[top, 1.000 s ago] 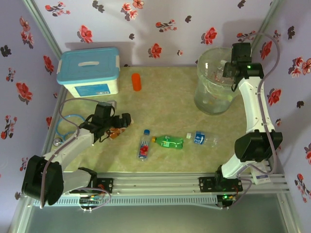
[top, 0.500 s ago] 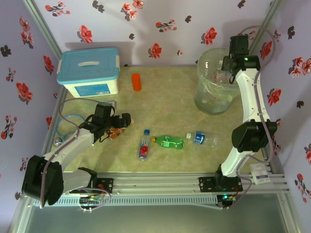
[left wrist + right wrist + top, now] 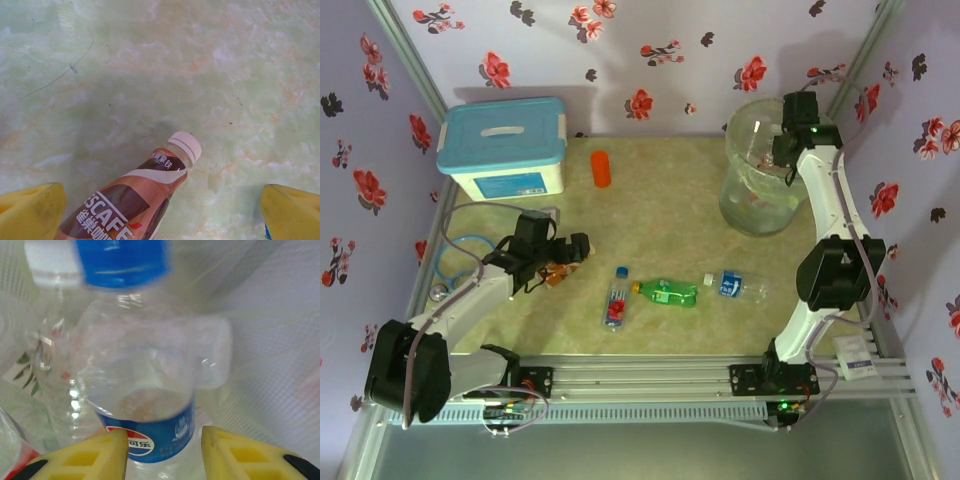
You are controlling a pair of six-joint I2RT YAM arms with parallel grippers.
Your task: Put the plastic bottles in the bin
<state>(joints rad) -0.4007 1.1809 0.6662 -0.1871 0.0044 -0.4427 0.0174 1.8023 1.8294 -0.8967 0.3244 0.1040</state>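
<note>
Top external view puts the bin [image 3: 745, 210] at the far right corner of the table [image 3: 670, 215], with your right gripper [image 3: 783, 150] hanging inside its rim. From the right wrist you can see several clear bottles already lying in there, a blue-capped bottle [image 3: 135, 365] nearest. The yellow fingers [image 3: 240, 455] stand partly apart around its label, and I cannot tell whether they touch it.

I count five left on the table. The orange bottle [image 3: 602, 168] is near the far edge. The red-labelled bottle [image 3: 616, 298], green bottle [image 3: 665, 293] and blue-labelled bottle [image 3: 735, 285] lie in a row toward the near edge. The brown coffee bottle [image 3: 135, 205] lies toward the left edge. Your left gripper [image 3: 565, 253] straddles that last one, jaws wide, not yet gripping it. You are partway through.
</note>
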